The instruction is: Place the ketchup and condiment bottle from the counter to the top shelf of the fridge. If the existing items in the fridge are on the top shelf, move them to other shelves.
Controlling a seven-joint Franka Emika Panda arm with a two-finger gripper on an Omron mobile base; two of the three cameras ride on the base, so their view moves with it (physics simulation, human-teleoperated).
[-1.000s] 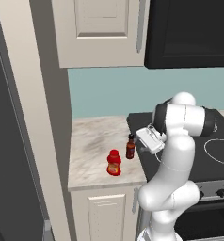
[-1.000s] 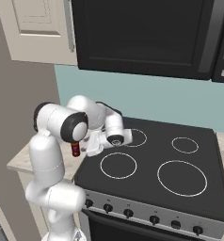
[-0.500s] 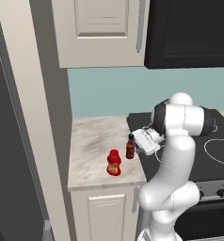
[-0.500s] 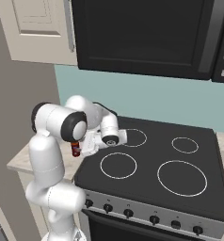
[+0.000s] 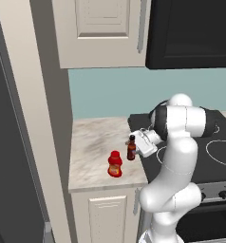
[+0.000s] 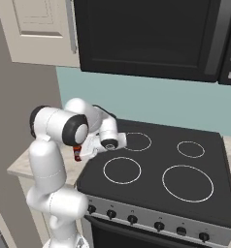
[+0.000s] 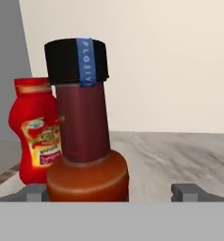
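Condiment bottle (image 5: 131, 148) stands upright on the bench (image 5: 93, 147), near its right edge, just beside the black stovetop (image 5: 181, 152). Slim dark red-brown body, narrow neck, black cap with a blue strip on it, seen close up in the hand view (image 7: 85, 136). Ketchup (image 5: 115, 164) also upright on the bench, squat red bottle with yellow-orange label, a little in front and left of the condiment bottle, near it but apart. In the hand view the ketchup (image 7: 35, 136) sits behind the dark bottle, partly hidden by it.

End effector (image 5: 142, 142) is level with the condiment bottle, coming in from the stovetop side, wrist turned sideways. Jaws spread wide, nothing gripped. In the hand view the two tips (image 7: 113, 192) stand either side of the bottle's lower body; the left tip sits just beside the bottle, contact cannot be told; the right tip is well clear of it. In the right base view the end effector (image 6: 86, 150) is mostly in view, except for the fingers, with a bit of the condiment bottle (image 6: 77, 154) peeking out just left of it.

Fridge (image 5: 13, 156) is the dark grey mass at the left edge of the left base view, past a beige wall panel (image 5: 36, 118). Cream cabinet (image 5: 103, 31) above the bench, black microwave (image 6: 146, 36) above the stovetop.
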